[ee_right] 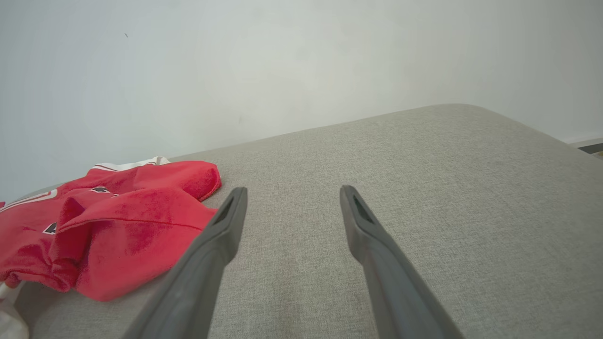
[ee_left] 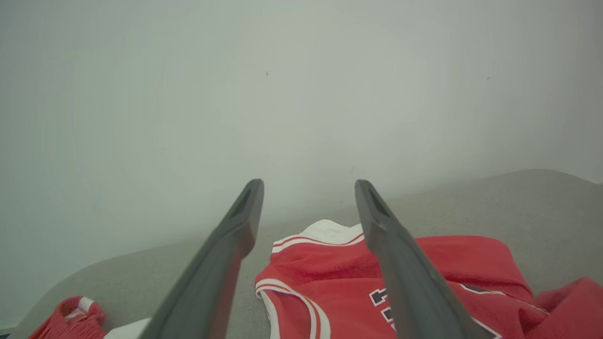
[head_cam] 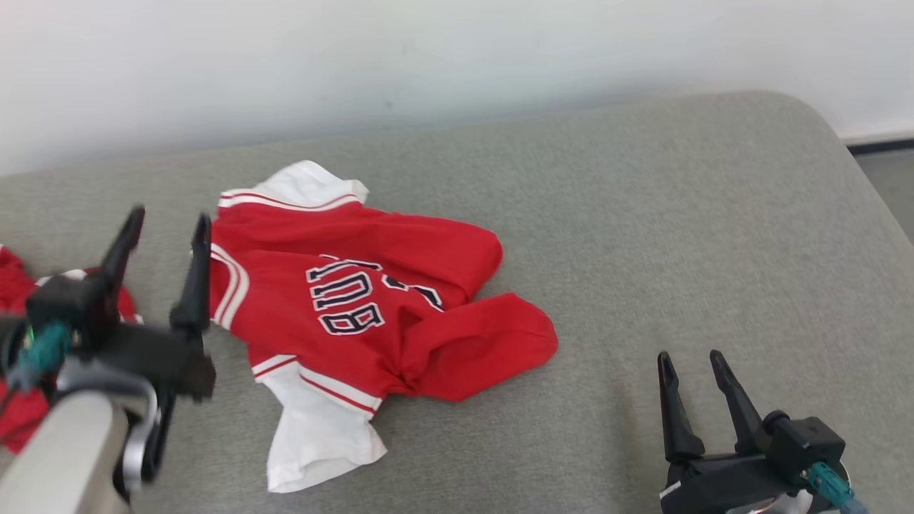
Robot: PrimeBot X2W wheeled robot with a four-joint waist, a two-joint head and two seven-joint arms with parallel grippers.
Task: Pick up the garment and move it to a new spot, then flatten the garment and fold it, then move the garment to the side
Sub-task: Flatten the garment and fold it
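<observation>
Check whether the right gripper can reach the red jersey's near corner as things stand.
Probably yes. The right gripper is open, and bare grey cushion lies between it and the red jersey. The left gripper, also open, sits at the jersey's other side, off that path.

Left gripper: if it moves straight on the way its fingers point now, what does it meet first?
Probably the pale wall. The open left gripper points above the red jersey and the grey cushion; depth is unclear.
</observation>
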